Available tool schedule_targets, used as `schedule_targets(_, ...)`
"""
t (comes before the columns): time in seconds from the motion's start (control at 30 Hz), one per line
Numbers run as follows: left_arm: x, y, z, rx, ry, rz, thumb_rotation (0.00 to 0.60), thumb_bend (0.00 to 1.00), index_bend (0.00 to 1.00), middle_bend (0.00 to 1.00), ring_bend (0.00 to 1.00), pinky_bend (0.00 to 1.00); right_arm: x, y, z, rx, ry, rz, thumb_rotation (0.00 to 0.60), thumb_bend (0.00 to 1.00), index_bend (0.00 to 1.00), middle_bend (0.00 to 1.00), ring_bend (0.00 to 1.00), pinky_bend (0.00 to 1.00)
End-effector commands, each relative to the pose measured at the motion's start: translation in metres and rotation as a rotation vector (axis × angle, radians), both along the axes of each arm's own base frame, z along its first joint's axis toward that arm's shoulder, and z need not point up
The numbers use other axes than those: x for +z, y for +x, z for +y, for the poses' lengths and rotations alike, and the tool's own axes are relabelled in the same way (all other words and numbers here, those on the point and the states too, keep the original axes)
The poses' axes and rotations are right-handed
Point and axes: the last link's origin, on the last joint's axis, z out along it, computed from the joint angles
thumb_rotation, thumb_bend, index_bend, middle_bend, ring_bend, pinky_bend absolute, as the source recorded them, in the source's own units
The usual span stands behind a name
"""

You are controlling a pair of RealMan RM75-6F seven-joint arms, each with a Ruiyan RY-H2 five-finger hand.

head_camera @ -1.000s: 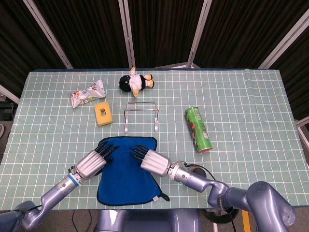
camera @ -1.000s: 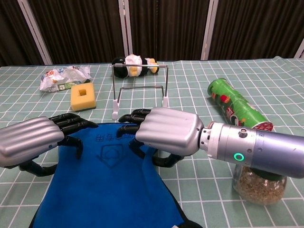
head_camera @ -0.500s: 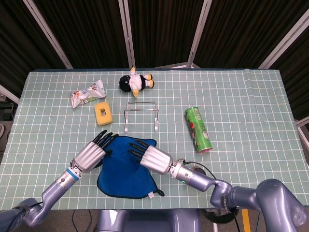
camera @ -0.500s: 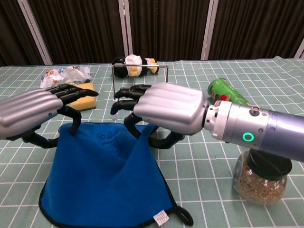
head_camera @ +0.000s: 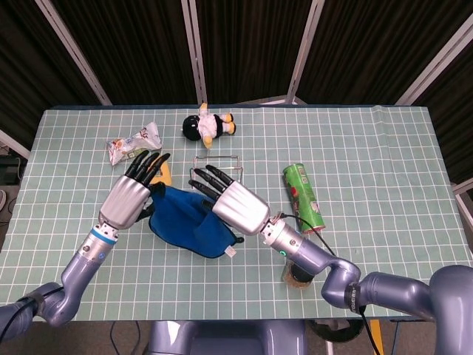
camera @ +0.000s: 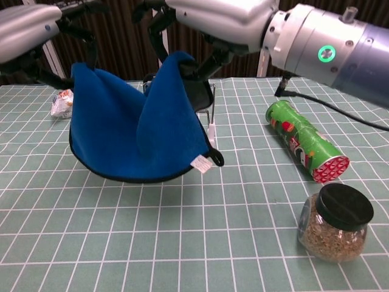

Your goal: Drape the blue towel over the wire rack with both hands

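Observation:
The blue towel (head_camera: 186, 219) (camera: 130, 125) hangs in the air, clear of the table, held by its top corners. My left hand (head_camera: 133, 194) (camera: 30, 27) grips the left corner and my right hand (head_camera: 235, 201) (camera: 213, 15) grips the right corner. The cloth sags between them, a white tag at its lower right edge. The wire rack (head_camera: 216, 177) stands upright just beyond the towel, partly hidden by it and by my right hand. In the chest view only a bit of the rack (camera: 210, 121) shows behind the cloth.
A green can (head_camera: 303, 197) (camera: 304, 142) lies right of the rack. A black-lidded jar (camera: 333, 222) stands near the front right. A stuffed penguin (head_camera: 208, 126), a snack packet (head_camera: 133, 142) and a yellow sponge (head_camera: 167, 175), mostly hidden, lie farther back.
Both hands have risen and moved away from me toward the rack, lifting the towel wholly off the table; it was partly lying flat half a second ago.

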Motion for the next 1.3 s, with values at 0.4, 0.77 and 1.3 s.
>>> schedule_targets(0.4,0.042,0.049,0.065,0.081,0.101,-0.095,0.600,0.49,0.73,0.00,0.00,0.00,0.041,0.025,-0.074,-0.165,-0.094,-0.070,0.600,0.40,0.65,0.15,0.00,0.12)
schedule_targets(0.77,0.017,0.037,0.090,0.194,0.041,-0.074,0.600,0.49,0.73,0.00,0.00,0.00,0.020,-0.007,-0.109,-0.298,-0.069,-0.071,0.600,0.40,0.65,0.15,0.00,0.12)
schedule_targets(1.3,-0.023,0.008,0.099,0.261,-0.048,-0.043,0.600,0.49,0.73,0.00,0.00,0.00,-0.018,-0.056,-0.118,-0.400,-0.013,-0.033,0.600,0.39,0.65,0.15,0.00,0.11)
